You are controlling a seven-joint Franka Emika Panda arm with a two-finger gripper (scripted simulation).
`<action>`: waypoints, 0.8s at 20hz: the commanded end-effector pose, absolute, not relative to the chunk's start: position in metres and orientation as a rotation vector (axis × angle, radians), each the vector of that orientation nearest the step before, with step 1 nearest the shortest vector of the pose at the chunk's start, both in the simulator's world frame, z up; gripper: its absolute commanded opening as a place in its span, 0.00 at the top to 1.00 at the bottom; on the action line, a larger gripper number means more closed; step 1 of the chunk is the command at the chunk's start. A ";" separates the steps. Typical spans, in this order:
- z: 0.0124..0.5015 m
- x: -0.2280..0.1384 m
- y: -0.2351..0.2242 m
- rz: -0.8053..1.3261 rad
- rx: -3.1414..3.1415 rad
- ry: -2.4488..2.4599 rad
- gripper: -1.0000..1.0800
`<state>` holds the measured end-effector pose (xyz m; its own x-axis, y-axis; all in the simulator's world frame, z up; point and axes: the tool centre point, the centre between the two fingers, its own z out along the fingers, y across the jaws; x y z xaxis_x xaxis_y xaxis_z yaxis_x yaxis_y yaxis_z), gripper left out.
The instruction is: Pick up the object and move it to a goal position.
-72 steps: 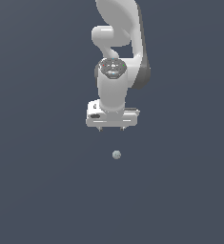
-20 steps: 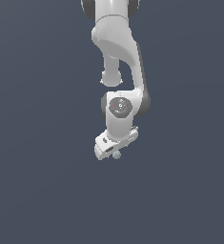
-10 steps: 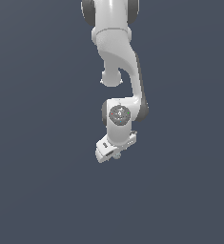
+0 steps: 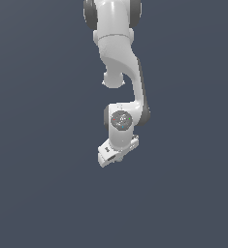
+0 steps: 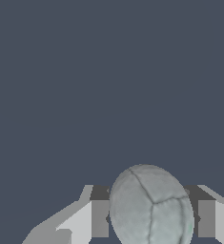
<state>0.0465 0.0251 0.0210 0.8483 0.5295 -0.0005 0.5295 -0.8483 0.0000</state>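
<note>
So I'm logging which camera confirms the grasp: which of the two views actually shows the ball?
The wrist view: the ball sits between the gripper's fingers. In the exterior view the gripper hides it.

The exterior view faces the arm point(image 4: 119, 72) from afar (wrist view looks close along its jaws).

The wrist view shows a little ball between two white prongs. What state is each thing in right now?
ball: sits between the gripper's two fingers, apparently gripped; hidden in the exterior view.
gripper: fingers close on either side of the ball, apparently shut on it; tilted in the exterior view.
arm: bent, reaching down from the top of the exterior view.
</note>
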 end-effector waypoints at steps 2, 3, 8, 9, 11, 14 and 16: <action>0.021 0.047 0.025 0.000 3.020 0.866 1.00; 0.021 0.047 0.025 0.000 3.020 0.866 1.00; 0.021 0.046 0.025 0.000 3.020 0.866 1.00; 0.021 0.046 0.025 0.000 3.020 0.866 1.00; 0.022 0.045 0.024 0.000 3.020 0.866 1.00; 0.024 0.040 0.023 0.000 3.020 0.866 1.00; 0.026 0.036 0.021 0.000 3.020 0.866 1.00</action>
<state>0.0388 0.0223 0.0245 0.8480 0.5300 -0.0007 0.5300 -0.8480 -0.0004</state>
